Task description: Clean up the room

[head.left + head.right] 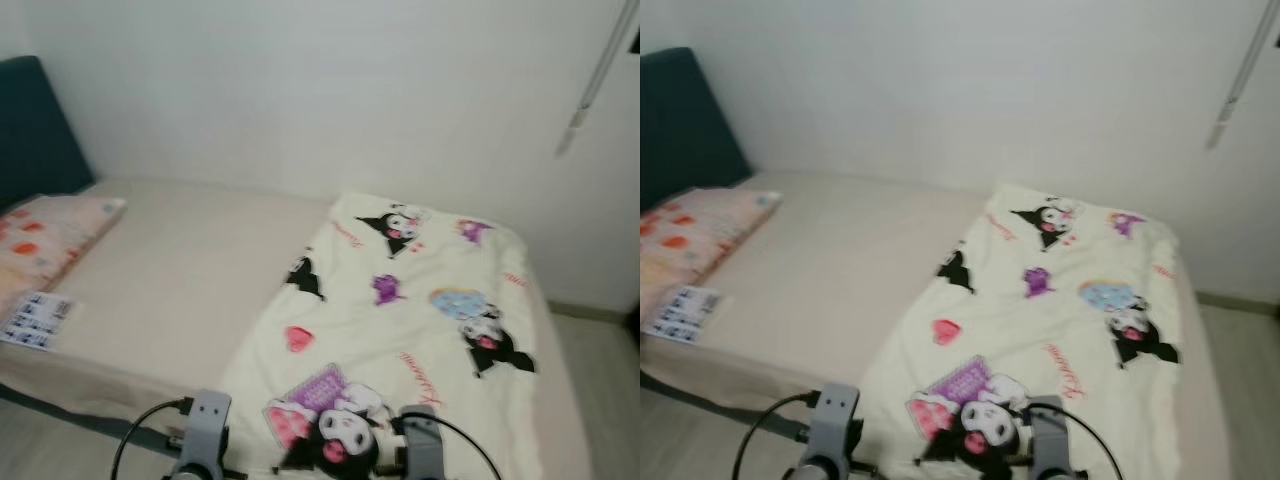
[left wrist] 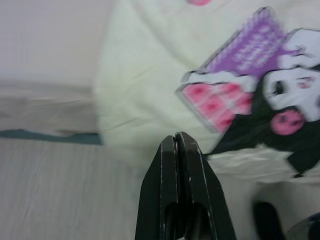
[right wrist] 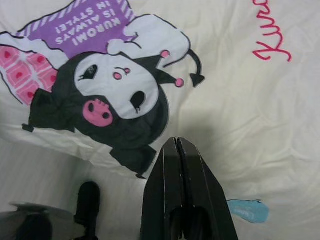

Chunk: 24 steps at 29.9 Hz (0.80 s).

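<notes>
Beige bed [image 1: 180,270] under cream cartoon-print blanket [image 1: 400,330], spread flat.

head cams: fwd/down over bed [image 1: 180,270] | wrist cams: close on blanket [image 3: 240,90] edge, both share

A dark teal headboard [image 1: 35,125] stands at the bed's left end against the white wall [image 1: 330,90]. A pale wood-look floor [image 2: 60,190] runs along the bed's near edge, and more of it shows past the bed's right end, where a baseboard [image 1: 590,312] meets the wall. A grey rod [image 1: 598,75] hangs slanted on the wall near the far right corner.
</notes>
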Available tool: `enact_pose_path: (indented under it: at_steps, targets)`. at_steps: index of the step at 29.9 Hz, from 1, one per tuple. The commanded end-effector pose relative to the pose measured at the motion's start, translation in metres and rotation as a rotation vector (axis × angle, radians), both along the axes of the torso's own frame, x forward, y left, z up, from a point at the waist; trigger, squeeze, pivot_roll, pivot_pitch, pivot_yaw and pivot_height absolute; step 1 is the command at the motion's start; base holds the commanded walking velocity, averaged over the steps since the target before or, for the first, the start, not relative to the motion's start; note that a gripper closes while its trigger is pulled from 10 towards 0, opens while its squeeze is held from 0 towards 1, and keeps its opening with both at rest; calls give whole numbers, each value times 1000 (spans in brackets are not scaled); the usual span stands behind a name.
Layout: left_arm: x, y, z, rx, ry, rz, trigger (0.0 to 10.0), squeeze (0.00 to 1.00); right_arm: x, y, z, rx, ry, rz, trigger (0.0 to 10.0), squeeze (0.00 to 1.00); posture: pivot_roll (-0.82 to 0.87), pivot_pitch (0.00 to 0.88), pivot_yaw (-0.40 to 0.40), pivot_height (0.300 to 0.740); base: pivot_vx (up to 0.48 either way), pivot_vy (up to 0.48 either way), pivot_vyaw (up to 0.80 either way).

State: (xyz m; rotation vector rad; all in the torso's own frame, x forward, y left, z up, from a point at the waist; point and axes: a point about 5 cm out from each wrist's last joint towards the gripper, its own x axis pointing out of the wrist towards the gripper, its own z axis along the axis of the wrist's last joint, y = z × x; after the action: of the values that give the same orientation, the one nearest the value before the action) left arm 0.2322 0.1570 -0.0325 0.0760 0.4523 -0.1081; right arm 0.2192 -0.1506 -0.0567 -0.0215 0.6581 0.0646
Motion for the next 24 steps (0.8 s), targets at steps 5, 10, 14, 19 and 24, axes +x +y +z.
enact_pose_path:
  at_steps: [5,10,14,19,24]
  targets:
    - [-2,0,-2,2,16,-2,10000,0,-2,-6,-2,-7,13,-14,10000,0,24,54,23,740,0,-425,0]
    - [-1,0,-2,2,16,-2,10000,0,-2,-6,-1,-9,13,-11,10000,0,22,57,22,740,0,-421,0]
    - [-2,0,-2,2,15,-2,10000,0,-1,-6,-1,-11,14,-6,10000,0,23,58,22,740,0,-424,0]
    - [-2,0,-2,1,16,-1,10000,0,-1,-5,-1,-11,14,-1,10000,0,23,59,21,740,0,-421,0]
    - [-2,0,-2,1,18,0,10000,0,-1,-4,-1,-10,11,2,10000,0,22,58,20,740,0,-423,0]
